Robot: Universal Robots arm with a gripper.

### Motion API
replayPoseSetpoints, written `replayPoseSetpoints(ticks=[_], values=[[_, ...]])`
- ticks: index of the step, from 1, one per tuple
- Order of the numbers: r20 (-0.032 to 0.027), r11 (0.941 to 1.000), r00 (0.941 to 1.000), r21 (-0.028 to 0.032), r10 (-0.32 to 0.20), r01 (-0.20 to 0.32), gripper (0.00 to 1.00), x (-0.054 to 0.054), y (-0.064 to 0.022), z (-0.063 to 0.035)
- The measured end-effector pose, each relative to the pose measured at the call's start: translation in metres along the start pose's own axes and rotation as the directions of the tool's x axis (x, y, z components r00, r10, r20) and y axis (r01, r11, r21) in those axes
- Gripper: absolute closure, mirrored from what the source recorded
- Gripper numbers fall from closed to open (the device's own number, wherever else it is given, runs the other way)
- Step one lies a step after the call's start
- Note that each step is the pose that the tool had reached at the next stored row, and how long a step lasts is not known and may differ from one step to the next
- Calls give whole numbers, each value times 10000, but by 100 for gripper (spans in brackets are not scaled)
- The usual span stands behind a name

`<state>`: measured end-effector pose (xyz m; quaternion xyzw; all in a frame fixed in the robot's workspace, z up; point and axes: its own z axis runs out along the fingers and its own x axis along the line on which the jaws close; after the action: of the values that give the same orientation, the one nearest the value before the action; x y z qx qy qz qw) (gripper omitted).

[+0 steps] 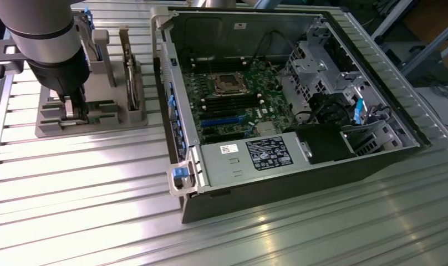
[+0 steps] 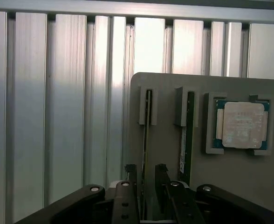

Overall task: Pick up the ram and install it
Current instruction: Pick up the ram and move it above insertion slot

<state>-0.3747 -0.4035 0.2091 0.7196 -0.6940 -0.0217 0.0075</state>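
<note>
A ram stick (image 2: 147,135) stands on edge in a slot of the grey holder (image 2: 167,158), seen edge-on as a thin green strip. Its twin (image 2: 188,135), with a white label, stands in the neighbouring slot. My gripper (image 2: 146,173) is open and low over the holder, one dark finger (image 2: 132,179) on each side of the first stick, with a gap showing on both sides. In the exterior view the gripper (image 1: 71,111) reaches down into the holder (image 1: 54,128) at the exterior view's left. The motherboard (image 1: 235,100), with dark memory slots, lies in the open computer case (image 1: 283,183).
A square silver processor (image 2: 242,124) sits in a pocket of the holder beside the sticks. A tall flat part (image 1: 129,66) stands upright at the holder's far side. The case walls, a power supply (image 1: 250,160) and drive cage (image 1: 320,61) surround the motherboard. Ribbed aluminium table (image 1: 84,210) lies all around.
</note>
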Motion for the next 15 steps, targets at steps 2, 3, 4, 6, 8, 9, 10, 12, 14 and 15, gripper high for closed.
replayPoseSetpoints(ticks=[2,3,4,6,8,9,10,12,14,15], values=[[1,10000,10000,1,1,-1,84,0,0,0],[0,10000,10000,0,1,-1,88,0,0,0],[0,10000,10000,1,1,-1,88,0,0,0],[0,10000,10000,1,1,-1,88,0,0,0],[0,10000,10000,0,0,0,88,0,0,0],[1,10000,10000,0,1,-1,88,0,0,0],[1,10000,10000,1,1,-1,88,0,0,0],[1,10000,10000,1,1,-1,88,0,1,-8],[1,10000,10000,1,1,-1,88,-1,1,-32],[1,10000,10000,1,1,-1,88,-1,2,-46]])
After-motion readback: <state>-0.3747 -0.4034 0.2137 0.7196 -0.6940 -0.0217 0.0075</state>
